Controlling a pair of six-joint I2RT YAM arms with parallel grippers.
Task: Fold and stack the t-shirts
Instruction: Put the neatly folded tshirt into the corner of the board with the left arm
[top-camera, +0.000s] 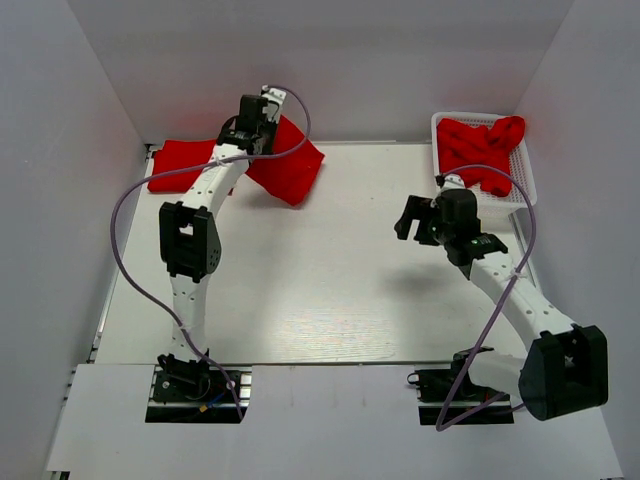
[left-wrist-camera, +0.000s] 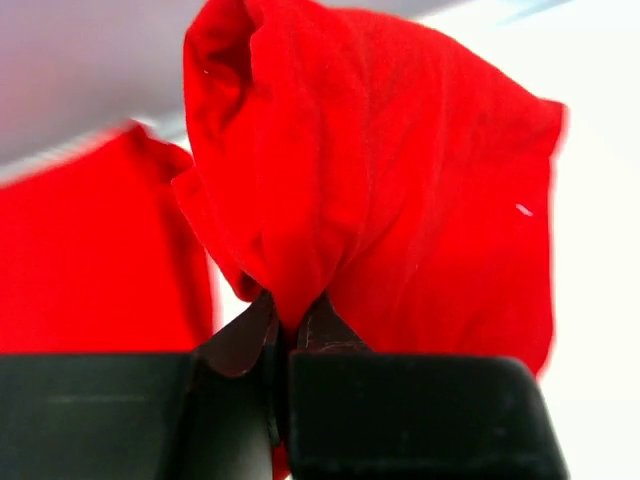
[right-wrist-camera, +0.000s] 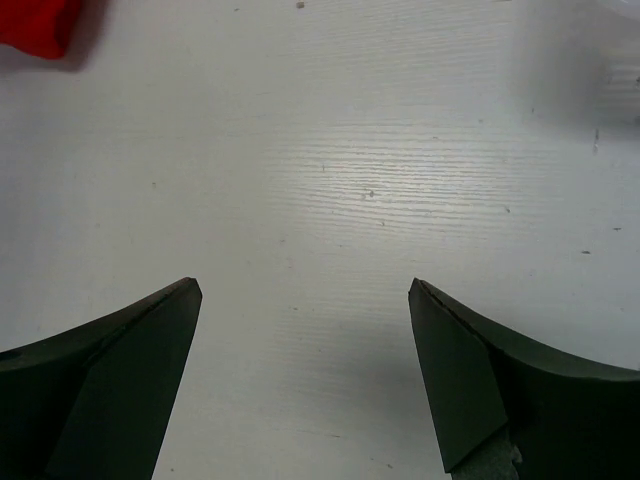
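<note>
A white, faintly grained tabletop (top-camera: 330, 270) is boxed in by plain white walls (top-camera: 330, 60) at 9, 12 and 3 o'clock; soft light glares off it toward 6 o'clock.

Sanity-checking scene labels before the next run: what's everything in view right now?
held t-shirt: 1, red, bunched at the far left of the table, pinched by the left gripper
flat t-shirt: 1 visible, red, lying at the far-left corner, beside the held one
basket t-shirts: count unclear, red, heaped in the basket
basket: 1, white mesh, far-right corner
table: 1, white
cables: 2, purple, one along each arm
left gripper: black, shut on the held t-shirt
right gripper: black, open, empty, over bare table near the basket
</note>
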